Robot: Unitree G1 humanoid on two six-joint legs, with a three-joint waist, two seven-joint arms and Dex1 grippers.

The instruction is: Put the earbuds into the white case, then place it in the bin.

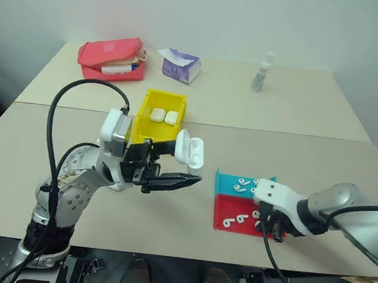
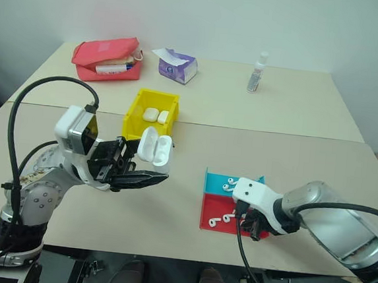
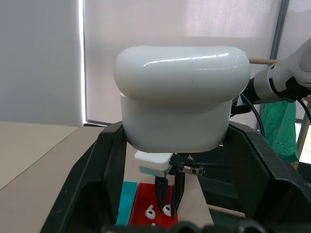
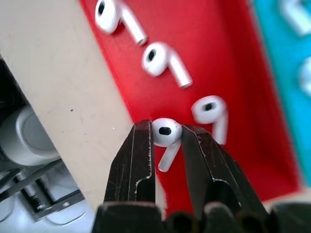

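Left gripper [image 1: 184, 179] is clamped on the white case [image 1: 189, 149], lid flipped open, held above the table [image 1: 168, 226] in front of the bin [image 1: 145, 128]. Right gripper [image 4: 167, 145] has narrowed onto one of the earbuds [image 4: 165, 132], pinching its bulb between the two fingertips over the red tray [image 4: 194, 58], stem hanging down between the fingers; three more lie loose in that tray (others sit in the teal tray [image 1: 228, 180] beside it). Judged handling: the bud is very light, rigid and glossy, so likely to slip or twist out of a two-point pinch; a hold across the bulb, as now, looks the soundest. The case appears equally smooth and hard; a grip on its lower body keeps the hinge free. Two closed cases already rest in the bin.
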